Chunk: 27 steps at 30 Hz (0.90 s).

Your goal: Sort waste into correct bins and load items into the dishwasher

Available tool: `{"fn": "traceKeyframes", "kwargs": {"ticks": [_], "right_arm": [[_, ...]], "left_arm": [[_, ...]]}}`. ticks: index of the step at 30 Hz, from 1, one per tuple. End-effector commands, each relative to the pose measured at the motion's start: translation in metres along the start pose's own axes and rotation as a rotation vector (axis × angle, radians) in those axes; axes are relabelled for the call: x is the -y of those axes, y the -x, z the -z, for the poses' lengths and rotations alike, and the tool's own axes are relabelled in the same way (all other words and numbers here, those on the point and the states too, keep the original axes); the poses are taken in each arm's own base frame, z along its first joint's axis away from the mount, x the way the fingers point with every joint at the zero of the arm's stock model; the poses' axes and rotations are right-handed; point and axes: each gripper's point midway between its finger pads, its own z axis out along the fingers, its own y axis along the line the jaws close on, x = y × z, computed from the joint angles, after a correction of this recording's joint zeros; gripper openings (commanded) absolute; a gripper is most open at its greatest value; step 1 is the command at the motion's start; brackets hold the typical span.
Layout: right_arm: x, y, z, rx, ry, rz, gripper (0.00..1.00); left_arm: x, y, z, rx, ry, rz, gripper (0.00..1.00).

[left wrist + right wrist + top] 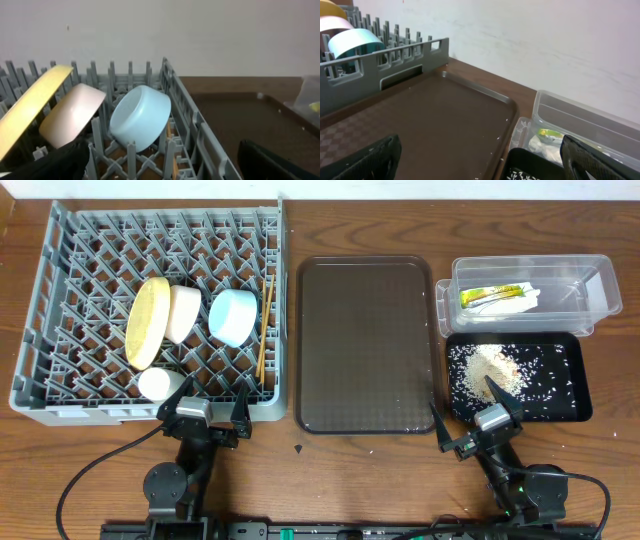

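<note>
Left gripper (205, 404) spread, empty. Just ahead: grey rack (60, 300) holding yellow plate (148, 322), cream bowl (183, 312), blue bowl (235, 317) on edge, chopsticks (265, 325), white cup (158, 384). Right gripper (465, 406) spread, empty. Ahead: black tray (570, 370) with rice (490, 370); beyond it, clear tub (600, 280) with wrapper (490, 297), tissue (527, 300).

grey plastic rack (80, 290), clear plastic tub (590, 280)

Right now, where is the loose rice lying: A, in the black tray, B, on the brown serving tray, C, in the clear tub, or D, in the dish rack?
A: the white grains lie scattered around a beige lump in the black tray, beside the clear tub.
</note>
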Motion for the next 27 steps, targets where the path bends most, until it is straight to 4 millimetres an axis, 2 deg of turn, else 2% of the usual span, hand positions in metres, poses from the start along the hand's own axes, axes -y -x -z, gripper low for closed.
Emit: {"fn": "traceKeyframes", "kwargs": {"ticks": [1, 5, 9, 27], "right_arm": [[0.001, -0.001, 0.0, -0.001, -0.007, 0.009, 0.99], [0.001, -0.001, 0.0, -0.001, -0.007, 0.009, 0.99], [0.001, -0.001, 0.0, -0.001, -0.007, 0.009, 0.99], [0.001, -0.001, 0.0, -0.001, -0.007, 0.009, 0.99]], "left_arm": [[0.001, 0.001, 0.001, 0.007, -0.001, 0.007, 0.95], [0.0, -0.006, 0.0, -0.023, 0.001, 0.013, 0.95], [-0.001, -0.027, 0.002, -0.108, 0.007, 0.027, 0.95], [-0.001, -0.028, 0.001, -0.111, 0.008, 0.027, 0.95]]}}
